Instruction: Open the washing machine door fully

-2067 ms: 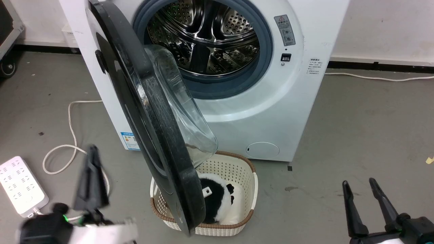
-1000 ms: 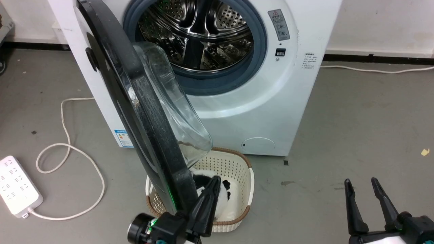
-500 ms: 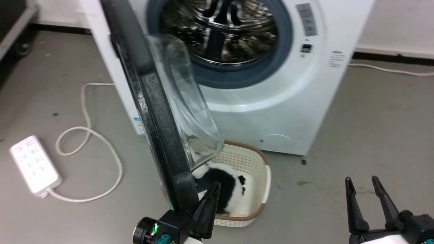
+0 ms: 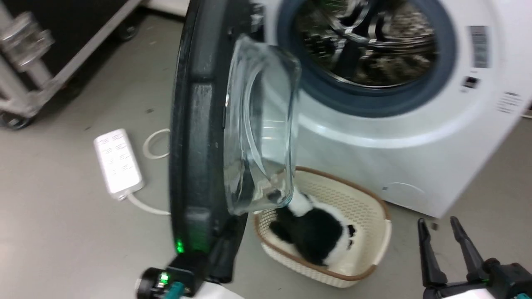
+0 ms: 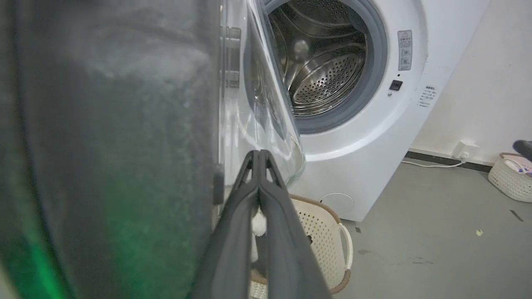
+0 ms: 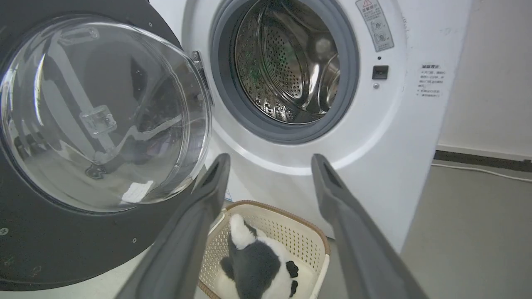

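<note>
Pressed together, the left fingers (image 5: 239, 216) lie along the inner rim of the washing machine door (image 4: 195, 124), beside its glass bowl (image 4: 262, 124), apparently to push it wider. The door stands swung out above the basket (image 4: 353, 199); the right fingers (image 6: 189, 236) idle, spread, empty.

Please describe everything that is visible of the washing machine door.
The door is round, glossy black, with a bulging clear glass bowl at its centre and a metal hinge at one edge. It stands open, swung well out, near a basket. The shut left gripper lies along its inner face, low down; contact is unclear.
</note>
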